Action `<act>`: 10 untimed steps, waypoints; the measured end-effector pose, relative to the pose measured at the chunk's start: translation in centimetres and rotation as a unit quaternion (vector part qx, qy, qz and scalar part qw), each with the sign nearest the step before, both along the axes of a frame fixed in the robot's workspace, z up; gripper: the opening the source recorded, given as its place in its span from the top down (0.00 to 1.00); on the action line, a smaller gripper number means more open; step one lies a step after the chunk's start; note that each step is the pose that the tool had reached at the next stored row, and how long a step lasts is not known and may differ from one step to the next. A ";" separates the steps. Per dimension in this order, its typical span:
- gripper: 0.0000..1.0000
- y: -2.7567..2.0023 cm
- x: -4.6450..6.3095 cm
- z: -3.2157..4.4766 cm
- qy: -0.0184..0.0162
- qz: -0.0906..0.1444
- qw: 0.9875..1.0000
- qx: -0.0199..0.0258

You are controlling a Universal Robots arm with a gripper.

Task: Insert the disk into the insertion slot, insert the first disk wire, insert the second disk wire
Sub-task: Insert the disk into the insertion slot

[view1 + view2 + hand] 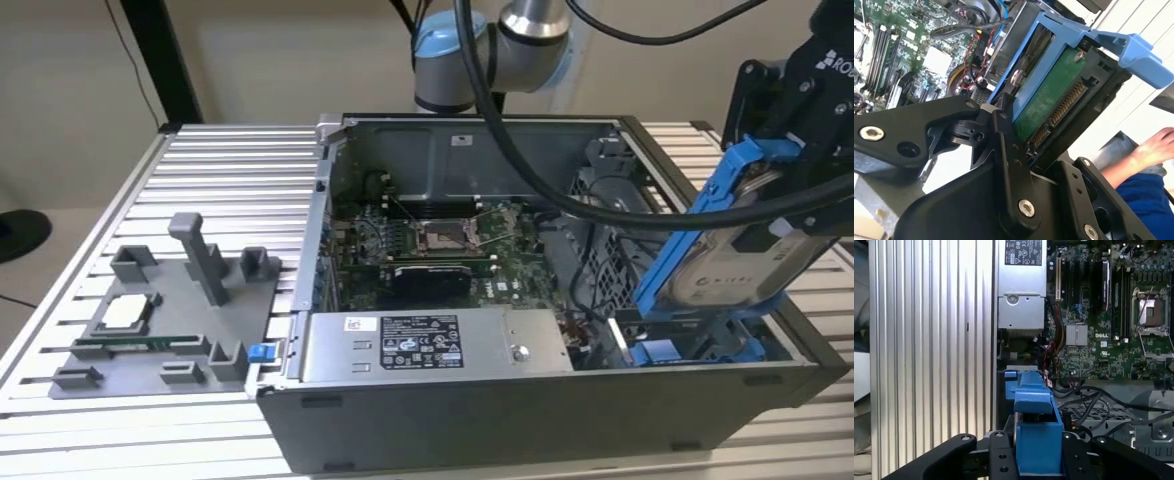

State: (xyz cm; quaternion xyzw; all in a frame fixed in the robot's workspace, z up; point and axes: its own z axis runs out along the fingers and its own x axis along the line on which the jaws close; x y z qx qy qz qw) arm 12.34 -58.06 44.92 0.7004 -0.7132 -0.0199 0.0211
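Observation:
In the exterior view my gripper (785, 195) is shut on the disk (727, 272), a silver drive with a white label in a bright blue carrier (694, 225). The disk hangs steeply tilted over the case's right front corner. Its lower end is just above the insertion slot (687, 348), a grey bay with blue clips. In the second wrist view the disk's green circuit side (1046, 100) and its connector sit between my black fingers (1004, 131). The first wrist view looks along the blue carrier (1036, 427), held in the gripper (1038, 462). A bundle of red and black wires (581, 328) lies beside the slot.
The open computer case holds a motherboard (441, 240), a grey power supply with a sticker (427, 345) and a perforated cage (601, 235). Black arm cables (561, 195) hang across it. A grey fixture (160, 320) stands on the ribbed table. A person's hand (1160, 145) is nearby.

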 end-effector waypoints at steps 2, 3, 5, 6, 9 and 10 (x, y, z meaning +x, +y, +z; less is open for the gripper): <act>1.00 0.08 0.0 -0.19 0.000 0.000 1.000 0.000; 1.00 0.14 0.0 -0.27 0.000 0.000 1.000 0.000; 1.00 0.24 0.1 -0.39 0.000 0.000 1.000 0.000; 1.00 0.29 0.1 -0.43 0.000 0.000 1.000 0.000; 1.00 0.35 0.1 -0.47 0.000 0.000 1.000 0.000; 1.00 0.36 0.1 -0.47 0.000 0.000 1.000 0.000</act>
